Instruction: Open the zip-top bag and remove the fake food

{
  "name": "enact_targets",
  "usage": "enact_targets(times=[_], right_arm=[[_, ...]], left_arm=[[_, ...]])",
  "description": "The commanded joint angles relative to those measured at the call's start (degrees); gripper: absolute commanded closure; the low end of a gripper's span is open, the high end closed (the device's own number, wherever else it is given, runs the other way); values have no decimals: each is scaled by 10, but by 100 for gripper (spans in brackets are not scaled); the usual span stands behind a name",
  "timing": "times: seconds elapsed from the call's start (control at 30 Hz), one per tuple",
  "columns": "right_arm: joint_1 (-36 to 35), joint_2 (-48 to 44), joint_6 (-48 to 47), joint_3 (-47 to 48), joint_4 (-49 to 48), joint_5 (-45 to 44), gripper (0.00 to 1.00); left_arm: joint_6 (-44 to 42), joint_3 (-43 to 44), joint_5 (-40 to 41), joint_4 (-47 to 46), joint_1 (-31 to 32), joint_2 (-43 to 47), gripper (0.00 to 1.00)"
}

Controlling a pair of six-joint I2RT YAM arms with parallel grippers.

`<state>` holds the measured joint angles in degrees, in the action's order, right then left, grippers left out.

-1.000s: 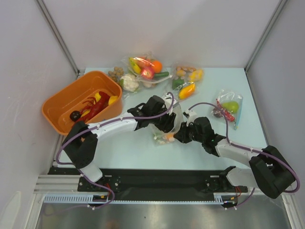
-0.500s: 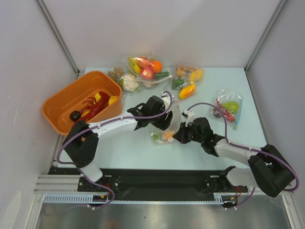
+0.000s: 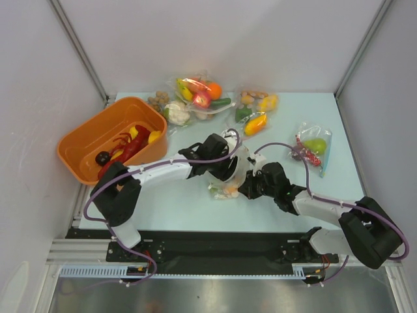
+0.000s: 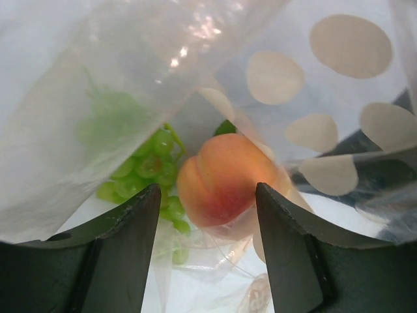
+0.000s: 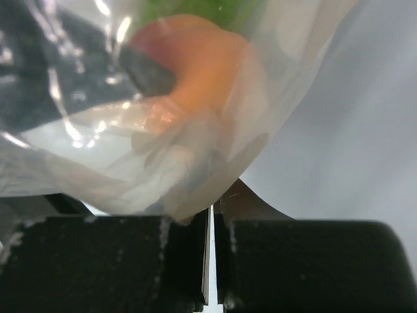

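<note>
- The large, crinkly clear plastic zip-top bag [image 3: 229,181] lies on the pale blue surface [image 3: 176,202], between the two arms.
- Inside it, a pink-orange plastic peach [image 4: 221,179] touches a green plastic grape bunch [image 4: 146,173].
- The right jaws are pressed fully together, pinching a fold of the bag's film.
- The left jaws stand apart under the bag's film, closed on nothing; the peach shows between their dark fingers [image 4: 124,248].
- Well apart to the left, a red plastic lobster [image 3: 130,147] lies in an orange plastic tub [image 3: 91,127].
</note>
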<state>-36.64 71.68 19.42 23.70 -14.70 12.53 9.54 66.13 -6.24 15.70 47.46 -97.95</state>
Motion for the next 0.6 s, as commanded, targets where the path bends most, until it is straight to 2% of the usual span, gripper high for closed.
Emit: enact_targets(times=[0.0,0.33,0.57], right_arm=[[-1,13,-10,25,-1,-38,100],[-2,21,-9,31,1,-47,100],[1,14,-8,30,3,-45,100]], left_arm=[[5,15,-47,28,9,-7,35],[4,10,-69,43,25,-15,33],[-1,8,-66,49,38,-36,25]])
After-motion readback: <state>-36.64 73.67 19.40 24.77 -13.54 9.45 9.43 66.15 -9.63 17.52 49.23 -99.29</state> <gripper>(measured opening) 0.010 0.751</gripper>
